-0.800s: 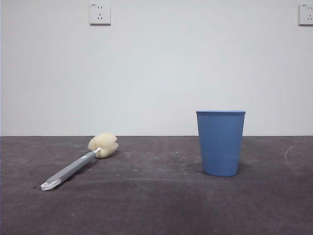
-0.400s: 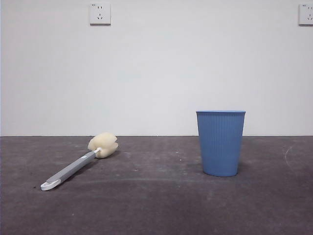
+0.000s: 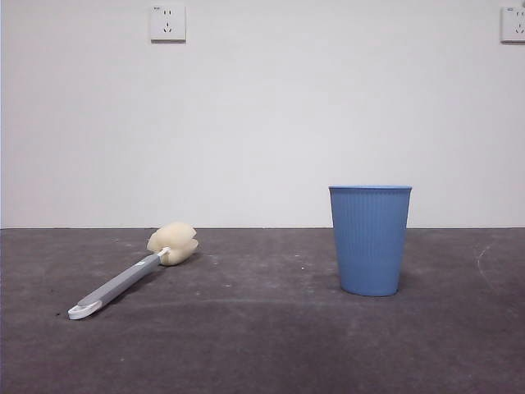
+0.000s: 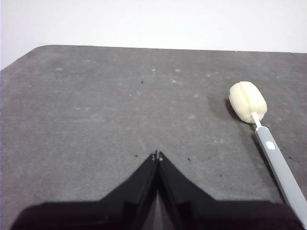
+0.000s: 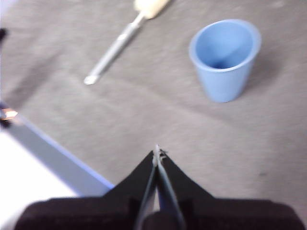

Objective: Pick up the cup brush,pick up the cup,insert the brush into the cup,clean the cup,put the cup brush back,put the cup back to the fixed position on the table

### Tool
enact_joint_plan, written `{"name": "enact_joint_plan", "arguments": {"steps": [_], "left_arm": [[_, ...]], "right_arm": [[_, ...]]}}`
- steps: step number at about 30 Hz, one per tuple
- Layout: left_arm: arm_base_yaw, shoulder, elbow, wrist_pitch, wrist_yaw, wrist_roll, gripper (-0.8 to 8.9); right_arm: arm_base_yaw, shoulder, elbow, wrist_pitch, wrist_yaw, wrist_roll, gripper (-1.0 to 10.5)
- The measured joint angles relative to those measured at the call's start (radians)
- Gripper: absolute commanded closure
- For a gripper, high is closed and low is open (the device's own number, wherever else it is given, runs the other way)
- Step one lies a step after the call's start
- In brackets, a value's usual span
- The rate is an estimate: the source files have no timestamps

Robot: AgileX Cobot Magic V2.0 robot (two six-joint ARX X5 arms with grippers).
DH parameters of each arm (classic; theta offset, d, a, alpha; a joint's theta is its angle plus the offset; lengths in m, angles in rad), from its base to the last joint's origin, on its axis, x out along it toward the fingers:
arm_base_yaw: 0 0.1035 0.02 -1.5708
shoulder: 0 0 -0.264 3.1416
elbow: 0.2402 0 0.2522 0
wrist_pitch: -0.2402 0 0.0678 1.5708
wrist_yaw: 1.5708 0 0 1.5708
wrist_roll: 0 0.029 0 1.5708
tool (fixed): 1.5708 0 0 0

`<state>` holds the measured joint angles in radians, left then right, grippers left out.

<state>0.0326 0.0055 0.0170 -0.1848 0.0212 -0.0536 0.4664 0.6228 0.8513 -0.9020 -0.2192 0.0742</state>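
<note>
The cup brush (image 3: pixel 131 277) lies flat on the table (image 3: pixel 262 345) at the left, its cream sponge head toward the wall and its white looped end toward the front. The blue ribbed cup (image 3: pixel 370 240) stands upright at the right, empty. My left gripper (image 4: pixel 157 155) is shut and empty above bare table, with the cup brush (image 4: pixel 268 143) well off to one side. My right gripper (image 5: pixel 157 152) is shut and empty, high above the table; the cup (image 5: pixel 224 58) and the cup brush (image 5: pixel 122 39) lie apart beyond its tips. No arm appears in the front view.
A white wall with two sockets (image 3: pixel 167 23) stands behind the table. A table edge with a pale strip (image 5: pixel 53 153) shows in the right wrist view. A rounded table corner (image 4: pixel 29 52) shows in the left wrist view.
</note>
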Motion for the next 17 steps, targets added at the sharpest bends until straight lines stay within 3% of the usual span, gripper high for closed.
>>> {"name": "enact_joint_plan", "arguments": {"steps": [9, 17], "left_arm": [[0.000, 0.000, 0.000, 0.000, 0.000, 0.000, 8.17], [0.000, 0.000, 0.000, 0.000, 0.000, 0.000, 8.17]], "right_arm": [[-0.090, -0.178, 0.000, 0.048, 0.075, -0.090, 9.5], [-0.192, -0.330, -0.163, 0.393, 0.092, -0.135, 9.5]]}}
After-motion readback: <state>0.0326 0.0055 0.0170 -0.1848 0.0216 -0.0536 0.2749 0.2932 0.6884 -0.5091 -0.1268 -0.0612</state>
